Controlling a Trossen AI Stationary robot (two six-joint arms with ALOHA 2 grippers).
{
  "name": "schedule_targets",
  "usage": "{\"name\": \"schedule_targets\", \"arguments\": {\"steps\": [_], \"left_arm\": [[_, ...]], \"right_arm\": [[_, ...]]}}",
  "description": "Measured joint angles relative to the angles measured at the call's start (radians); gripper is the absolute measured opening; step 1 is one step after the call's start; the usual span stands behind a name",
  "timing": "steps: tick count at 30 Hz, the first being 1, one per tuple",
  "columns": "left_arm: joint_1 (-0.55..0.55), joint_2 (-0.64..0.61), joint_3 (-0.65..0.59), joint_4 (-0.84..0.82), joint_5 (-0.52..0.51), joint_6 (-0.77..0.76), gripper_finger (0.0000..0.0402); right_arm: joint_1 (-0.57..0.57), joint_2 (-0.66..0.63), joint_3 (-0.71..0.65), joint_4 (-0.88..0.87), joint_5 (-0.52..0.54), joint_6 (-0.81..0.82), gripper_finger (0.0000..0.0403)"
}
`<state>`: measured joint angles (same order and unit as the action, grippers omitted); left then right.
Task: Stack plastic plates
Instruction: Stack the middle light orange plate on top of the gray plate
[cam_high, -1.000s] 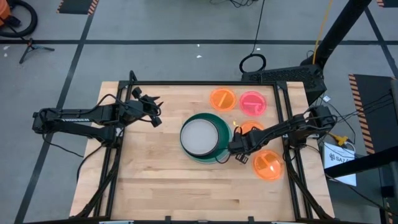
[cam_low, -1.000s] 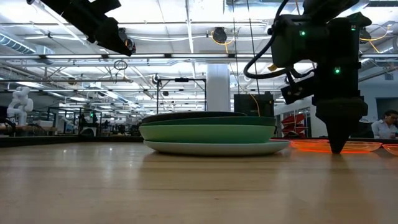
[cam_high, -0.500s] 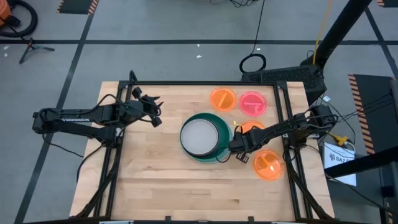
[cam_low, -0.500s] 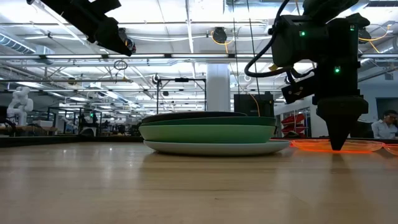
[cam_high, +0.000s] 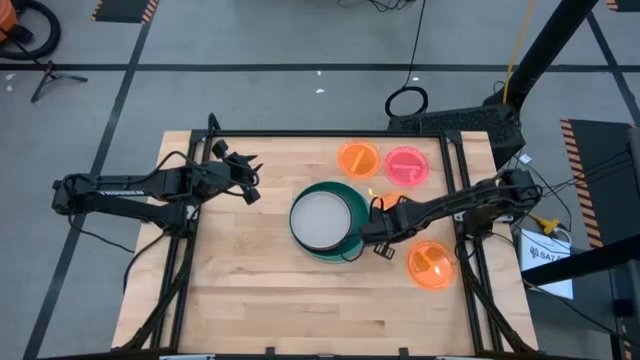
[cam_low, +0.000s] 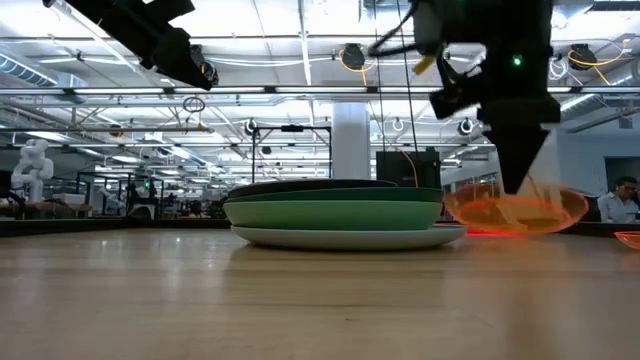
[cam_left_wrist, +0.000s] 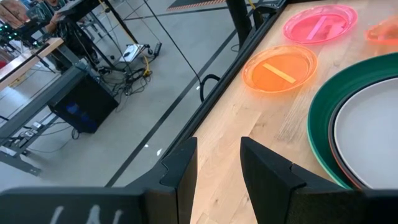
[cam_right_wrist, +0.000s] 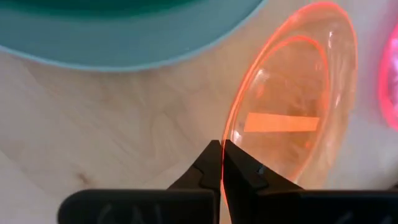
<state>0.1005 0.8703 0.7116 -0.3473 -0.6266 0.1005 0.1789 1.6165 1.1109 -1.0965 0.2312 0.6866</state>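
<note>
While pinched, orange plate (cam_right_wrist: 292, 118) half-hidden.

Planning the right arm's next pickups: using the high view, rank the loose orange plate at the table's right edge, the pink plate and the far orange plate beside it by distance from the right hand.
1. Loose orange plate, right edge, toward the near side.
2. Pink plate, far side.
3. Far orange plate, left of the pink one; close to second.

The right hand is beside the stack.
</note>
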Motion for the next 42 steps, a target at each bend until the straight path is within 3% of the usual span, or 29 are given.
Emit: {"name": "schedule_targets", "arguments": {"steps": [10, 18, 24, 28, 42], "left_arm": [[0.000, 0.000, 0.000, 0.000, 0.000, 0.000, 0.0129], [0.000, 0.000, 0.000, 0.000, 0.000, 0.000, 0.0129], [0.000, 0.000, 0.000, 0.000, 0.000, 0.000, 0.0129], [0.000, 0.000, 0.000, 0.000, 0.000, 0.000, 0.0129], [0.000, 0.000, 0.000, 0.000, 0.000, 0.003, 0.0129]], "right_arm": [[0.000, 0.000, 0.192, -0.046, 0.122, -0.093, 0.0001], [0.000, 0.000, 0.275, 0.209, 0.161, -0.295, 0.0001], [0.000, 0.014, 0.275, 0.479, 0.152, -0.513, 0.0000], [0.000, 0.051, 0.275, 0.596, 0.083, -0.602, 0.0000], [-0.001, 0.192, 0.275, 0.609, 0.026, -0.621, 0.0000]]}}
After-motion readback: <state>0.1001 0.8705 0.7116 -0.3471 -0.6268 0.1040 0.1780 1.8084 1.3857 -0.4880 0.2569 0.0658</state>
